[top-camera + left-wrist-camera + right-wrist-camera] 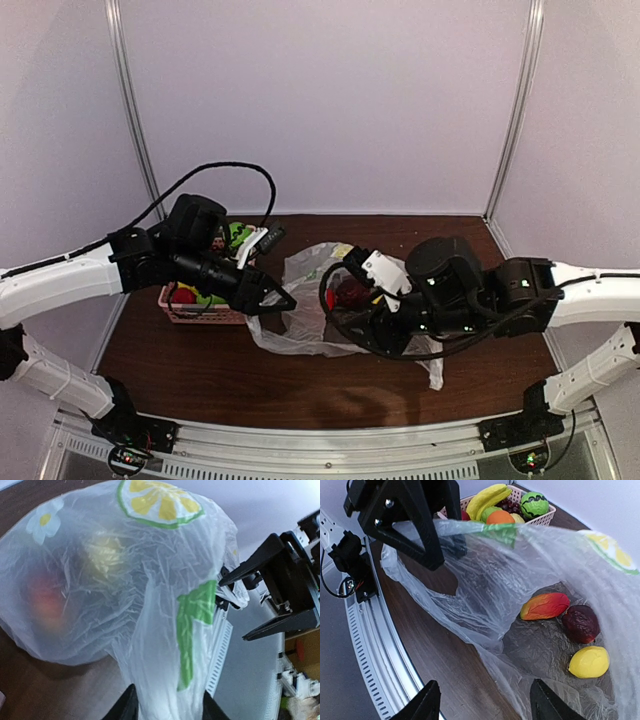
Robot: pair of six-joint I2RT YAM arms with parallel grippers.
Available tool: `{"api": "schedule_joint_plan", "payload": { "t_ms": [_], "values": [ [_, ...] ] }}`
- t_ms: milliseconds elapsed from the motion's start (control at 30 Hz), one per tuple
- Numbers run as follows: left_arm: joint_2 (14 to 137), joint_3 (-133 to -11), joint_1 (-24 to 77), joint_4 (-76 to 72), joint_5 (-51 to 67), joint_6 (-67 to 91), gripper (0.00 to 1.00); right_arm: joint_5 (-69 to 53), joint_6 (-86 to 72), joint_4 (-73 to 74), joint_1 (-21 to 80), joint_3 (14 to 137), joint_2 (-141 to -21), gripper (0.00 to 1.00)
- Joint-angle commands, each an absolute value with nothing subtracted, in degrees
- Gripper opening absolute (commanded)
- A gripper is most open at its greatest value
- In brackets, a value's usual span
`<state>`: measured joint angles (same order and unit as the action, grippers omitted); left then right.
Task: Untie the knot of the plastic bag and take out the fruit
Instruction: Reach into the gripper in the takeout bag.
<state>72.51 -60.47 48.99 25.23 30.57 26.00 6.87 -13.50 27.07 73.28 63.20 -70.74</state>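
Observation:
The plastic bag (310, 305) lies mid-table with its mouth open; no knot shows. My left gripper (169, 710) is closing on a bunch of the bag's film; in the right wrist view it (451, 555) hangs above the bag rim. My right gripper (487, 705) is open wide high above the middle of the bag, holding nothing. Inside the bag (530, 580) lie a red-orange piece (545, 606), a dark red round fruit (580, 623) and a yellow one (589, 662). They show blurred through the film in the left wrist view (100, 580).
A pink slotted basket (540, 519) stands at the far left (200, 312), holding a long yellow fruit (487, 499), an orange (500, 517), a green ball with dark patches (534, 504) and dark grapes. The metal rail (375, 645) runs along the table's near edge.

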Motion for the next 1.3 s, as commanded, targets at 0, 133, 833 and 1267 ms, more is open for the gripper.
{"api": "schedule_joint_plan", "payload": {
  "t_ms": [0,133,833,1267],
  "values": [
    [72.65,-62.34,49.39,21.6,28.65,26.16,0.29,12.15,-11.9,29.62,75.27,64.38,-74.82,0.61],
    [72.02,-62.23,49.39,21.42,28.07,26.28,0.07,14.51,-11.39,31.18,75.32,64.52,-78.73,0.56],
    [70.67,-61.01,49.39,21.41,27.62,26.63,0.0,15.43,-20.34,29.86,62.43,64.84,-86.82,0.52],
    [71.06,-59.94,49.39,21.52,25.88,26.19,0.0,1.49,-19.96,22.81,58.88,66.7,-83.28,0.62]
  ]
}}
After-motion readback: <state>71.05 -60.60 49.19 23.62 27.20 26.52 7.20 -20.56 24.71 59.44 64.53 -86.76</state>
